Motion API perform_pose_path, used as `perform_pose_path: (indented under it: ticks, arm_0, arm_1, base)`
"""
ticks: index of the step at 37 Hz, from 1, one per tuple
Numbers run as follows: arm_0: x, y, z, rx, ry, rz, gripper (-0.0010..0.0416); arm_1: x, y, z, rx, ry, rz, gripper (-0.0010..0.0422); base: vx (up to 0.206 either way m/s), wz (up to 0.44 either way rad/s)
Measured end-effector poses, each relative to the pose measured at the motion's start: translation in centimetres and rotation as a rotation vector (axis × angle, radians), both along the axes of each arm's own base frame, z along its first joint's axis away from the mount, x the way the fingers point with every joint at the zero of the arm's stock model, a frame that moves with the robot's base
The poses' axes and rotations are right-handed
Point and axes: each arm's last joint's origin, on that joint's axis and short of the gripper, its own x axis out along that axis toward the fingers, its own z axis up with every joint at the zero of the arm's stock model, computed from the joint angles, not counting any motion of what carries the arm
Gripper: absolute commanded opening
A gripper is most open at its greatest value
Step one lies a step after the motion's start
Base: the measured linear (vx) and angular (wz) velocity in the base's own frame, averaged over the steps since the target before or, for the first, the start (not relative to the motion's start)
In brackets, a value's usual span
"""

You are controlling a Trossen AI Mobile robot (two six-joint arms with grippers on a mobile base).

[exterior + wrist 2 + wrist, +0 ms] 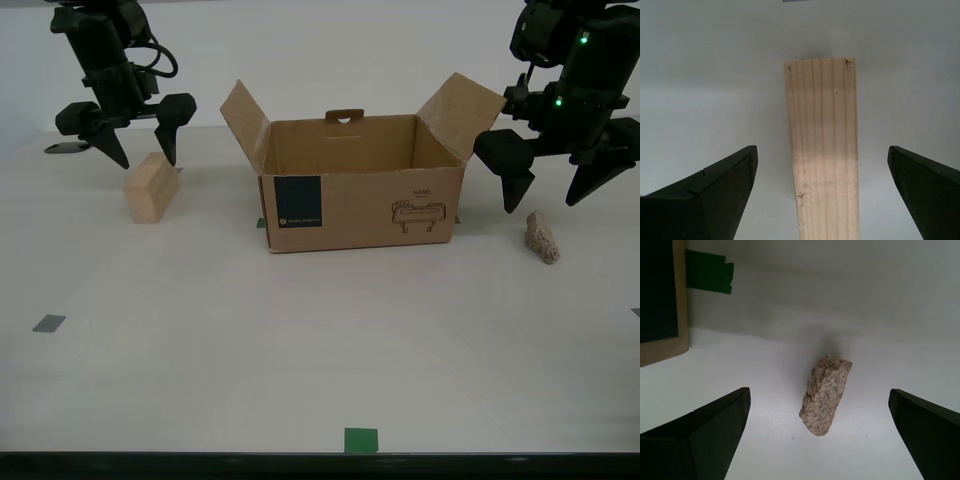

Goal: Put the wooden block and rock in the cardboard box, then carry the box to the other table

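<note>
The cardboard box (360, 205) stands open in the middle of the table, flaps up, and I see nothing inside it. At the exterior view's left lies the wooden block (152, 190); my second gripper (147, 160) hangs open just above it, and the block (822, 150) lies lengthwise between the spread fingers (715, 195). At the exterior view's right lies the rock (542, 238), with my first gripper (545, 200) open above it. The rock (826, 394) rests untouched between the fingers (705, 435). The other table is out of view.
The box's blue-labelled corner (660, 295) is close to the rock. Green tape (361, 440) marks the table's near edge, and more green tape (710, 272) lies by the box. Grey tape (48, 323) sits at the exterior view's left.
</note>
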Motion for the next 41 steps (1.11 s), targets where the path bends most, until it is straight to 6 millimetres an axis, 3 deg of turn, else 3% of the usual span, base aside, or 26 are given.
perform_pose_path:
  ticks: [13,23,41]
  arm_0:
    - [-0.9,-0.2,-0.8,-0.008,0.039,0.000,0.0343]
    - [-2.3,-0.5,-2.6,-0.008,0.037,-0.004,0.0352]
    - [-1.6,-0.4,-2.5,0.006,-0.037,-0.008,0.0352]
  arm_1:
    - [0.0,0.0,0.0,0.000,0.000,0.000,0.0355]
    - [0.0,0.0,0.0,0.000,-0.003,0.000,0.0355]
    - [-0.1,0.0,0.0,0.001,0.008,0.000,0.0355]
  base:
    - [0.000,0.000]
    - [0.000,0.000]
    - [0.000,0.000]
